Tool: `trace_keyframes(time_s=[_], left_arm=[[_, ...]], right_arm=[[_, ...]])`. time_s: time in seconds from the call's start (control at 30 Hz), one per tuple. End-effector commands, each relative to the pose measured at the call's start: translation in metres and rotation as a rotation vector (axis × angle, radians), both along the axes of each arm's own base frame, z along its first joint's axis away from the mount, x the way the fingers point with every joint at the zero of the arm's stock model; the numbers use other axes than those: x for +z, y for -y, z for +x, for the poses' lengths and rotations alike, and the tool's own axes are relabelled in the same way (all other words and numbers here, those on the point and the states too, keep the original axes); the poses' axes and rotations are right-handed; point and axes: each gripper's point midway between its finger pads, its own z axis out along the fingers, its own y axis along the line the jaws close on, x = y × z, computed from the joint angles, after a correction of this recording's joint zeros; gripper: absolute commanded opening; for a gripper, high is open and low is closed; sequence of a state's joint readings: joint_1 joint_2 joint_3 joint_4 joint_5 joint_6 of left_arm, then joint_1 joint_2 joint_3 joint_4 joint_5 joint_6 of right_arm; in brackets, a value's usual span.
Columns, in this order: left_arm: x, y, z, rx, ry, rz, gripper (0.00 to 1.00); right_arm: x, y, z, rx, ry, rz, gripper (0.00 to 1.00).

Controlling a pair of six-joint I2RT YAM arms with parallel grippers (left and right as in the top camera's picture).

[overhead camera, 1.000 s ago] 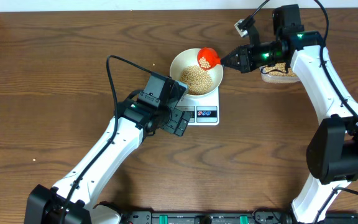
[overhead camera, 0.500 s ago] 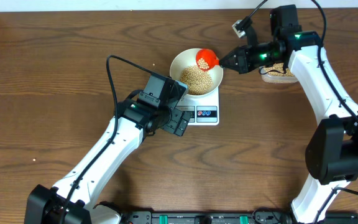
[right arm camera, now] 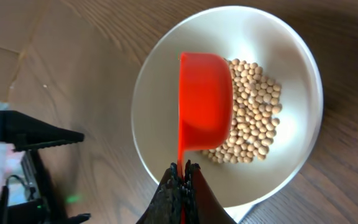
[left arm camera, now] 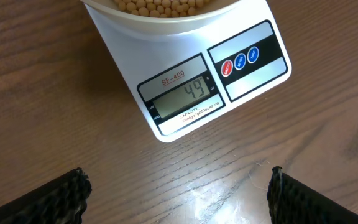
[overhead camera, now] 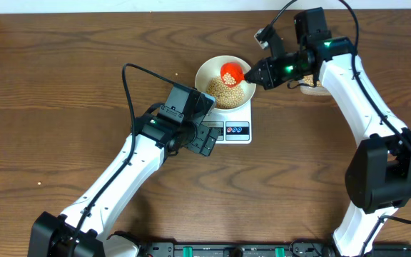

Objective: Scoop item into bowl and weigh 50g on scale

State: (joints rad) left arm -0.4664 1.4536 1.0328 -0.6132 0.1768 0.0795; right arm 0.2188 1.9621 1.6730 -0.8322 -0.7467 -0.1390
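Observation:
The white bowl [overhead camera: 216,68] holds tan beans [overhead camera: 225,89] and stands on the white scale [overhead camera: 235,123]. In the left wrist view the scale [left arm camera: 253,81] has its display [left arm camera: 182,98] reading 49, with a red and two blue buttons beside it. My right gripper [overhead camera: 257,73] is shut on the handle of a red scoop [overhead camera: 231,71] with beans in it over the bowl [right arm camera: 278,37] and its beans [right arm camera: 253,118]; the scoop [right arm camera: 204,102] also shows in the right wrist view. My left gripper [overhead camera: 204,140] is open and empty, low over the table in front of the scale.
A clear tub with more beans [overhead camera: 310,84] sits right of the scale, mostly hidden behind my right arm. A black cable [overhead camera: 125,86] loops over the table left of the bowl. The table's front edge carries a black rail [overhead camera: 227,250].
My right gripper has moved left and the red scoop has gone further in over the bowl. The left arm has not moved.

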Motion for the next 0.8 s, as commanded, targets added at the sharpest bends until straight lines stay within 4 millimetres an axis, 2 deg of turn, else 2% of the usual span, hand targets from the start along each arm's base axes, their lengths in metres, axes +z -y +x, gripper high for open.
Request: trace_keyframes(time_s=[0.0,0.77], left_arm=[[-0.0046,-0.0024,0.0006,0.001,-0.006,0.016,0.93],[-0.0047,-0.0024,0.0005,0.001,-0.006,0.016,0.93]], right_arm=[[0.0152,-0.0029,0.0018,0.008,0.066,-0.033,0.01],[0.0189,-0.0097,-0.0065,0.058,0.151,-0.139,0.01]])
